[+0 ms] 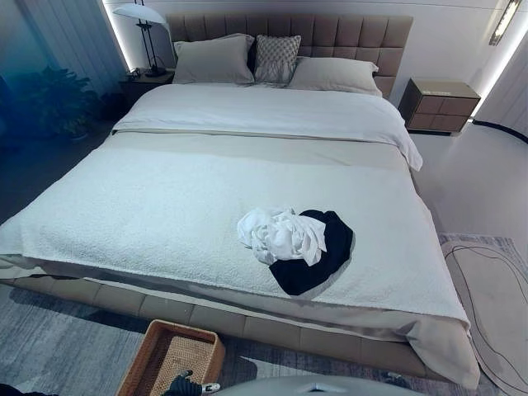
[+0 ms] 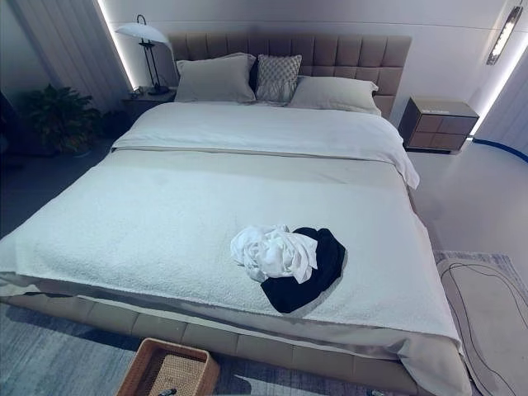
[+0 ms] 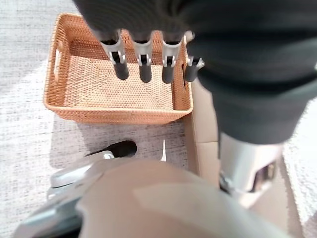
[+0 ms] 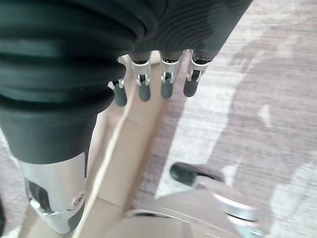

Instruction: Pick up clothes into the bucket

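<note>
A crumpled white garment lies on the bed's white cover, near the foot edge and right of centre. It rests partly on top of a black garment. A woven basket stands on the floor below the bed's foot, to the left of the clothes. My left hand hangs over the basket with straight fingers and holds nothing. My right hand hangs with relaxed, empty fingers over the floor beside the bed's base.
The wide bed has three pillows at its head. A nightstand stands at the back right, a lamp and a plant at the back left. A light rug lies on the right.
</note>
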You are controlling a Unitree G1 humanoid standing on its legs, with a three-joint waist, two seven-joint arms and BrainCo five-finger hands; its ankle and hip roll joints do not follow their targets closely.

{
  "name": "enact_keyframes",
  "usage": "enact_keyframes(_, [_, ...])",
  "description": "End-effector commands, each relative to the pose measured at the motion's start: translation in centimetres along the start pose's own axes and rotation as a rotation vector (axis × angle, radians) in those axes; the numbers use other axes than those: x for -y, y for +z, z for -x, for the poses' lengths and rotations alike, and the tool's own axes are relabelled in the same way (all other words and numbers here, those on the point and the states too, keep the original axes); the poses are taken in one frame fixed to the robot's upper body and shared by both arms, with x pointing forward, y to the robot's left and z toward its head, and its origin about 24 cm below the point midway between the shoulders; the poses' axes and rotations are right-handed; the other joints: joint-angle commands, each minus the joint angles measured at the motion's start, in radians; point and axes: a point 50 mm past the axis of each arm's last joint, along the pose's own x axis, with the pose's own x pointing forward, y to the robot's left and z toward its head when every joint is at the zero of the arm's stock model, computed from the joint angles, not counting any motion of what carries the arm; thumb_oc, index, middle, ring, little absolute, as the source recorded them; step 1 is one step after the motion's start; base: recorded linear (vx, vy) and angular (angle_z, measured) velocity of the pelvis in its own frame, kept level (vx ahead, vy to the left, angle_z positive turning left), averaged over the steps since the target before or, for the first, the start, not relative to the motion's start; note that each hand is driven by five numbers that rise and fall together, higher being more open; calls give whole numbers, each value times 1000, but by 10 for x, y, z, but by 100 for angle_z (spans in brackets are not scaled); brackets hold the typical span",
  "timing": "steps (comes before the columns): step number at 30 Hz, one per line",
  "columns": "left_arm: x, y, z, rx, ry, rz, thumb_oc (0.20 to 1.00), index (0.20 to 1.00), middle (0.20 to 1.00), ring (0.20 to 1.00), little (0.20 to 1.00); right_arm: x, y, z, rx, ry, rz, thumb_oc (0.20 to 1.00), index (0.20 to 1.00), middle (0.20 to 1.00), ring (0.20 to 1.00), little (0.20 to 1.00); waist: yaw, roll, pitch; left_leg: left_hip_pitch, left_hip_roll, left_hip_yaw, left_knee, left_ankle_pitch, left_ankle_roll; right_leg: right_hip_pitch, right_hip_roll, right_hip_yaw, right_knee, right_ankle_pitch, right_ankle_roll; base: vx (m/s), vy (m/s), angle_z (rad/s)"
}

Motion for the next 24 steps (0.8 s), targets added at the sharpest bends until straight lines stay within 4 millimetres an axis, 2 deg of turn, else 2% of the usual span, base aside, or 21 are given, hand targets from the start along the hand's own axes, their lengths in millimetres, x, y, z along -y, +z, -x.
enact_keyframes(1, [-4, 24, -4, 54, 33, 7, 1000, 1000, 1000, 1000, 1000, 7, 75, -3, 243, -47, -43, 1000, 1000, 1000, 1000, 1000, -13, -53, 54, -87, -54, -19, 85, -32, 0, -33, -30, -11, 89, -63, 25, 0, 0, 0])
enact_keyframes(2, [-4, 24, -4, 54, 33, 7, 1000, 1000, 1000, 1000, 1000, 7, 75, -3, 243, -47, -43, 1000, 1000, 1000, 1000, 1000, -13, -53, 53, -88, -54, -19, 87, -32, 0, -34, -30, -11, 90, -63, 25, -33, 7, 1])
enact_keyframes(5, [-8, 36, -4, 102, 65, 28, 1000, 1000, 1000, 1000, 1000, 20, 125, 6, 436, -96, -40, 1000, 1000, 1000, 1000, 1000, -5, -51, 84, -133, -62, -25, 126, -37, 4, -71, -36, -8, 125, -70, 23, -55, 16, 4])
enact_keyframes(6, [-8, 36, -4, 102, 65, 28, 1000, 1000, 1000, 1000, 1000, 20, 125, 6, 436, -96, -40, 1000, 1000, 1000, 1000, 1000, -5, -51, 83, -134, -63, -25, 128, -37, 4, -73, -37, -8, 126, -70, 23, -61, 26, 6])
enact_keyframes(7, [-9, 42, -4, 129, 79, 43, 1000, 1000, 1000, 1000, 1000, 29, 154, 13, 539, -138, -16, 1000, 1000, 1000, 1000, 1000, 3, -48, 106, -165, -69, -30, 151, -39, 7, -101, -42, -8, 150, -74, 22, -48, 17, 8])
enact_keyframes(8, [-9, 43, -4, 129, 79, 43, 1000, 1000, 1000, 1000, 1000, 29, 154, 13, 539, -139, -16, 1000, 1000, 1000, 1000, 1000, 3, -48, 106, -167, -70, -30, 153, -39, 7, -103, -42, -8, 152, -74, 22, -86, 29, 13])
enact_keyframes(9, [-8, 48, -4, 149, 86, 48, 1000, 1000, 1000, 1000, 1000, 37, 175, 19, 603, -176, -8, 1000, 1000, 1000, 1000, 1000, 11, -45, 124, -194, -75, -35, 165, -38, 10, -129, -46, -11, 170, -77, 21, -51, 22, 13])
enact_keyframes(11, [-8, 54, -4, 173, 94, 55, 1000, 1000, 1000, 1000, 1000, 46, 198, 27, 672, -221, -1, 1000, 1000, 1000, 1000, 1000, 21, -41, 144, -221, -82, -44, 179, -37, 12, -155, -51, -14, 191, -80, 21, -65, 31, 12])
enact_keyframes(12, [-7, 64, -3, 206, 100, 67, 1000, 1000, 1000, 1000, 1000, 54, 223, 38, 750, -268, 8, 1000, 1000, 1000, 1000, 1000, 30, -37, 169, -254, -89, -55, 197, -37, 14, -186, -57, -17, 212, -83, 19, -54, 24, 7])
enact_keyframes(15, [-6, 68, -3, 223, 103, 72, 1000, 1000, 1000, 1000, 1000, 59, 236, 43, 786, -294, 14, 1000, 1000, 1000, 1000, 1000, 36, -34, 179, -271, -95, -61, 209, -37, 15, -201, -61, -20, 225, -85, 19, -21, 26, 11])
enact_keyframes(16, [-5, 76, -2, 257, 101, 80, 1000, 1000, 1000, 1000, 1000, 66, 259, 55, 855, -343, 22, 1000, 1000, 1000, 1000, 1000, 48, -28, 205, -294, -102, -69, 223, -38, 18, -224, -68, -24, 246, -87, 17, -26, 30, 15])
enact_keyframes(17, [-5, 77, -2, 258, 101, 81, 1000, 1000, 1000, 1000, 1000, 66, 259, 55, 856, -344, 22, 1000, 1000, 1000, 1000, 1000, 48, -28, 205, -295, -102, -69, 224, -38, 18, -225, -68, -24, 248, -88, 18, -36, 58, 15])
enact_keyframes(18, [-3, 81, -1, 278, 98, 83, 1000, 1000, 1000, 1000, 1000, 74, 278, 67, 912, -390, 24, 1000, 1000, 1000, 1000, 1000, 59, -23, 227, -314, -105, -76, 234, -38, 21, -243, -76, -29, 263, -88, 18, -35, 40, 5])
enact_keyframes(20, [-3, 85, 0, 293, 103, 82, 1000, 1000, 1000, 1000, 1000, 81, 300, 82, 981, -438, 15, 1000, 1000, 1000, 1000, 1000, 69, -18, 253, -339, -109, -86, 249, -38, 23, -268, -85, -33, 290, -95, 18, -46, 50, 16])
enact_keyframes(24, [-2, 96, 1, 328, 108, 75, 1000, 1000, 1000, 1000, 1000, 93, 332, 110, 1095, -528, 4, 1000, 1000, 1000, 1000, 1000, 87, -9, 299, -394, -119, -108, 283, -38, 29, -321, -108, -44, 360, -111, 15, -45, 35, 18])
